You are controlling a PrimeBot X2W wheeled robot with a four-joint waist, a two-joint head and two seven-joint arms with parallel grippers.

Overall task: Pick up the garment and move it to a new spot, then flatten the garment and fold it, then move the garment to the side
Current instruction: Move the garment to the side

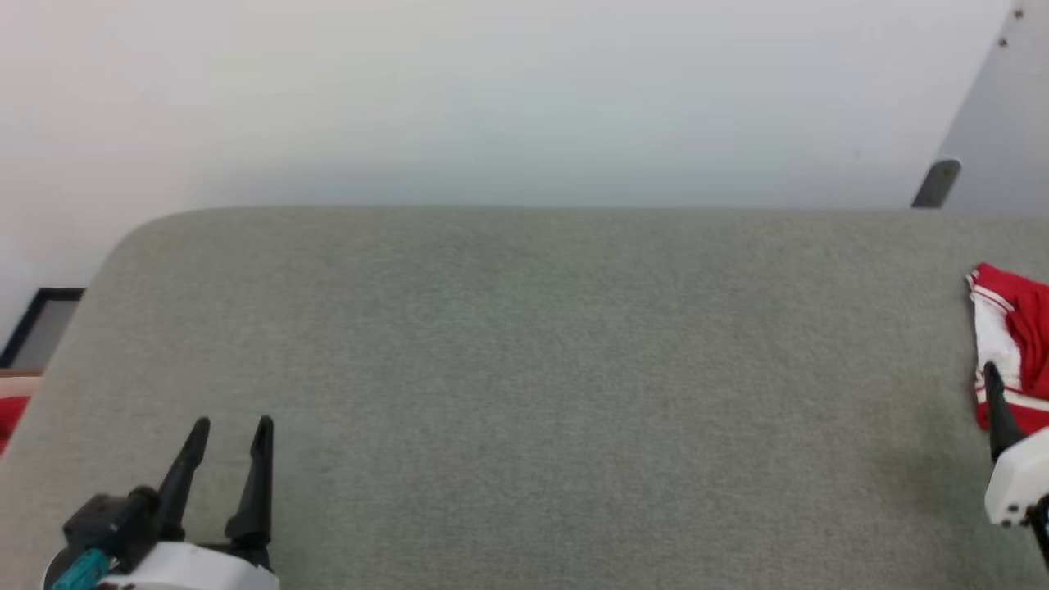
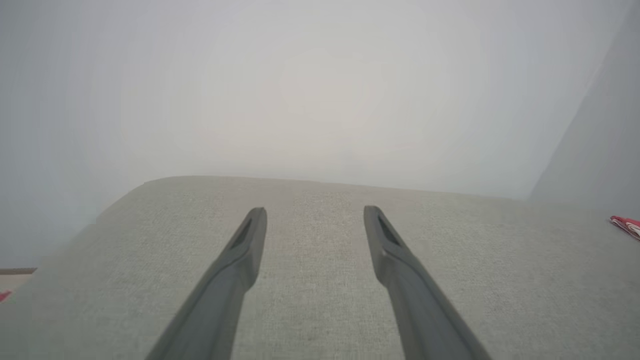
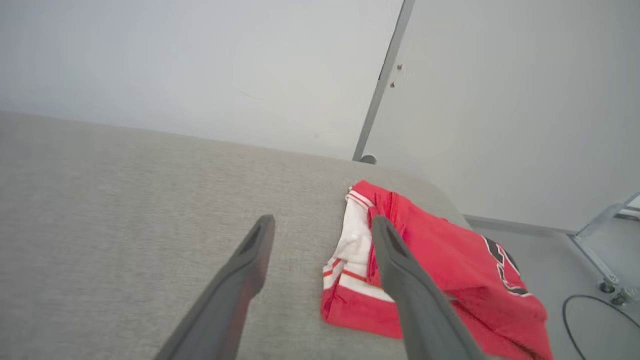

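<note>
The garment (image 3: pixel 440 260) is a crumpled red jersey with a white striped sleeve and part of some black lettering. It lies at the right end of the grey fabric table (image 1: pixel 524 369) and hangs over that edge. The garment (image 1: pixel 1012 328) is cut off by the right edge of the head view and is a red sliver (image 2: pixel 627 225) in the left wrist view. My right gripper (image 3: pixel 324 222) hovers open just left of the sleeve, its right finger (image 3: pixel 400 270) over the cloth and nothing held. One of its fingers (image 1: pixel 996 401) stands before the jersey. My left gripper (image 1: pixel 232 426) is open and empty at the front left, fingers apart (image 2: pixel 315 212).
A pale wall runs behind the table. At the far left a black frame (image 1: pixel 41 324) leans low, and a bit of red (image 1: pixel 10 414) shows past the table edge. Right of the table are a door edge (image 3: pixel 380 85), a metal stand (image 3: pixel 600 235) and a floor cable (image 3: pixel 590 310).
</note>
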